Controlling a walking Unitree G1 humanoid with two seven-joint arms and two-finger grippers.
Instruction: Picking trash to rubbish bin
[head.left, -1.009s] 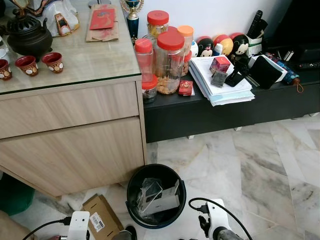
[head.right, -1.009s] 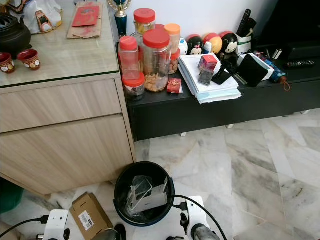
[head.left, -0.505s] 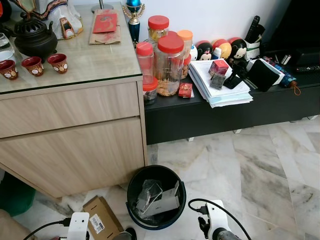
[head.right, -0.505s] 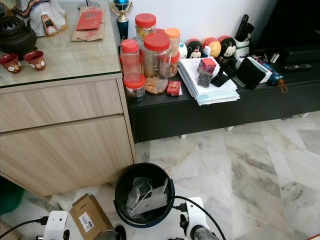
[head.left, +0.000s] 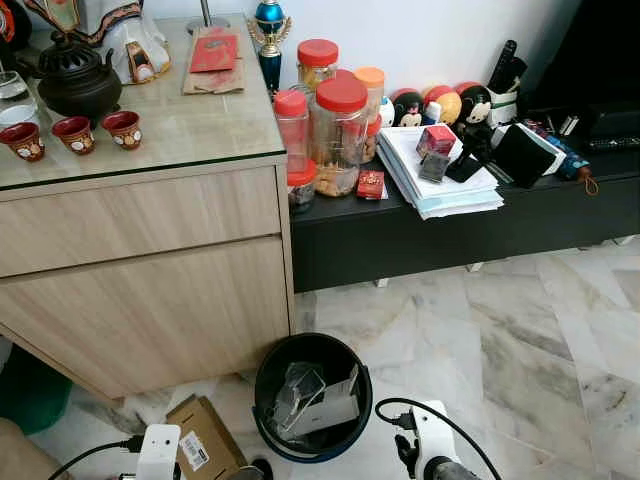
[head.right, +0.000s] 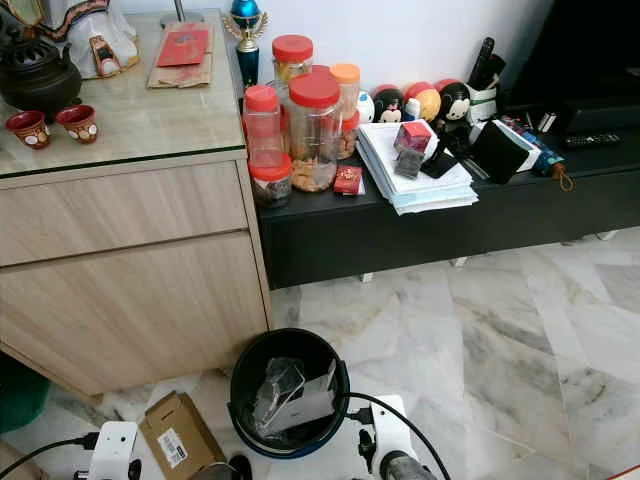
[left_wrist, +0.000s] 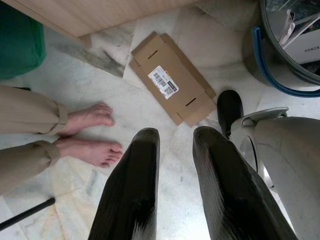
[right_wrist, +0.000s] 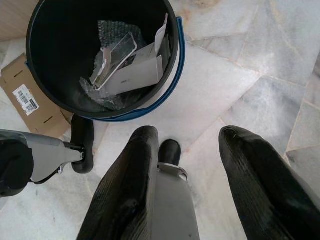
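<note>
At my far left a person's bare feet stand on the marble floor. My left gripper hangs released, holding nothing, above a flattened cardboard box that lies on the floor at about 9 o'clock of the black rubbish bin, just beside it. The bin holds a white carton and clear plastic wrap. My right gripper hangs released too, fingers well apart, at roughly 5 o'clock of the bin.
</note>
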